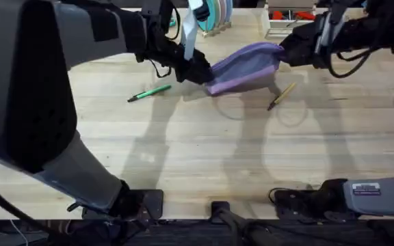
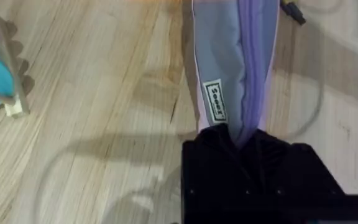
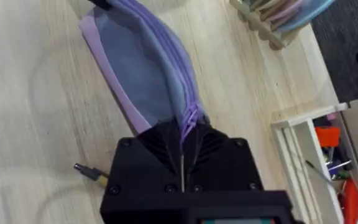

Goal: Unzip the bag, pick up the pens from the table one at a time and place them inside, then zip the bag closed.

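Both end effectors (opposite ends) on bag (image 1: 243, 67)

Rack of pastel plates (image 1: 214, 17), top centre; white shelf unit with red items (image 1: 289, 17), top right.

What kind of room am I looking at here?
Probably a robotics lab or workshop bench: two robot arms work over a pale wooden table, stretching a purple pencil pouch between them, with a white storage rack of supplies along the far edge.
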You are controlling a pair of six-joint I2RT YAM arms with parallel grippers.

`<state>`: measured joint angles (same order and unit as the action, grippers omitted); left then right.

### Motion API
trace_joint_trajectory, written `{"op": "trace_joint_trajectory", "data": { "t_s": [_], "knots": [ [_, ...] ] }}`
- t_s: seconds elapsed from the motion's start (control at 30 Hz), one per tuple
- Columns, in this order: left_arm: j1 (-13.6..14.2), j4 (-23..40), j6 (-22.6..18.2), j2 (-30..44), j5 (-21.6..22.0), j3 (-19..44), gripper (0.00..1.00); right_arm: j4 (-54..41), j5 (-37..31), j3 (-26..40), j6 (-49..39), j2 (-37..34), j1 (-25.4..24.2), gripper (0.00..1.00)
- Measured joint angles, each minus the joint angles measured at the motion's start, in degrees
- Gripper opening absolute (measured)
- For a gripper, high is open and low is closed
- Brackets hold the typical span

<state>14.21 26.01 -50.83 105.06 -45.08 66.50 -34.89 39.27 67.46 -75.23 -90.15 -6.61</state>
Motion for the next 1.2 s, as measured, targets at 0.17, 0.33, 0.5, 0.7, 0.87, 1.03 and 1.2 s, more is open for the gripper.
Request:
{"op": "trace_joint_trajectory", "data": {
  "t_s": [0.17, 0.33, 0.5, 0.7, 0.87, 1.03, 1.2],
  "knots": [
    [-0.8, 0.4, 0.0, 0.0, 0.9, 0.0, 0.042, 4.3, -2.1, 0.0, 0.9, 0.2, 4.2, 0.03],
    [-1.1, 0.7, 0.0, 0.0, 2.0, 0.0, 0.042, 10.3, -3.4, 0.0, 3.8, 0.7, 9.0, 0.03],
    [-1.3, 1.1, 0.0, 0.0, 3.0, 0.0, 0.042, 13.5, -4.1, 0.2, 5.4, 1.1, 13.6, 0.03],
    [-1.5, 1.7, 0.0, 0.0, 3.9, 0.0, 0.042, 14.8, -4.2, 1.1, 6.5, 1.2, 17.7, 0.03],
    [-1.6, 2.2, 0.0, 0.0, 4.6, 0.0, 0.042, 15.2, -4.2, 1.6, 7.2, 1.1, 20.8, 0.031],
    [-1.8, 2.5, 0.0, 0.0, 5.3, 0.0, 0.042, 16.1, -4.0, 2.5, 7.7, -0.1, 23.2, 0.031],
    [-1.8, 2.7, 0.0, 0.0, 5.7, 0.0, 0.042, 16.2, -3.4, 2.8, 8.1, -0.5, 24.0, 0.168]
  ]
}}
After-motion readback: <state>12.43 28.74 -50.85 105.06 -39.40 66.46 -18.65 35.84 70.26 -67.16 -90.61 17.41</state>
